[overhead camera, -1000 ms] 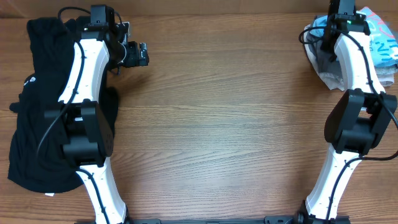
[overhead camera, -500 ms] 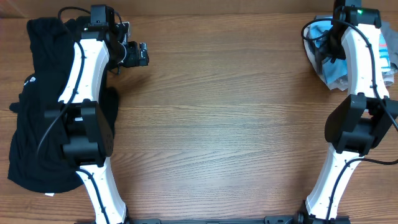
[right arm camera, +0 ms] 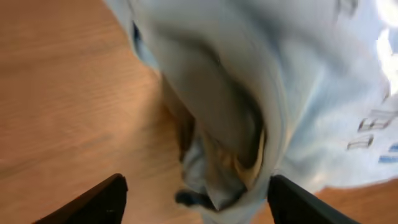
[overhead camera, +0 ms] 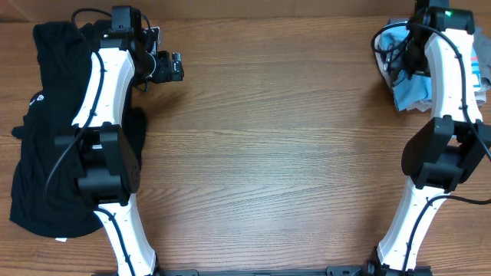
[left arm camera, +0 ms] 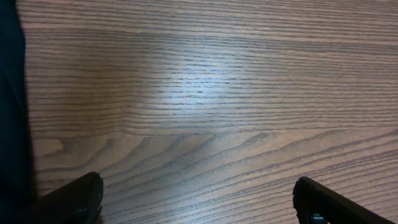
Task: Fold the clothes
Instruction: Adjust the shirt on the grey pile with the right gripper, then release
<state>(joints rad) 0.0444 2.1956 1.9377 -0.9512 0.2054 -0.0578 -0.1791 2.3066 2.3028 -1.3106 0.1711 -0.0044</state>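
While my right gripper [right arm camera: 198, 186] stands apart over the blue shirt [right arm camera: 298, 93], bunched at the table's [overhead camera: 276, 153] far right corner, I'd pinch one hem, not the wad; left gripper [left arm camera: 199, 185] gapes, empty.

Bare table [overhead camera: 291, 153] midway gives passage; black garment [overhead camera: 42, 92] blocks left, blue T-shirt [overhead camera: 410, 93] right corner.

One left arm [overhead camera: 103, 84], one right arm [overhead camera: 449, 77], one worktop [overhead camera: 276, 153].
One black garment [overhead camera: 38, 138], one light blue T-shirt [overhead camera: 409, 93].
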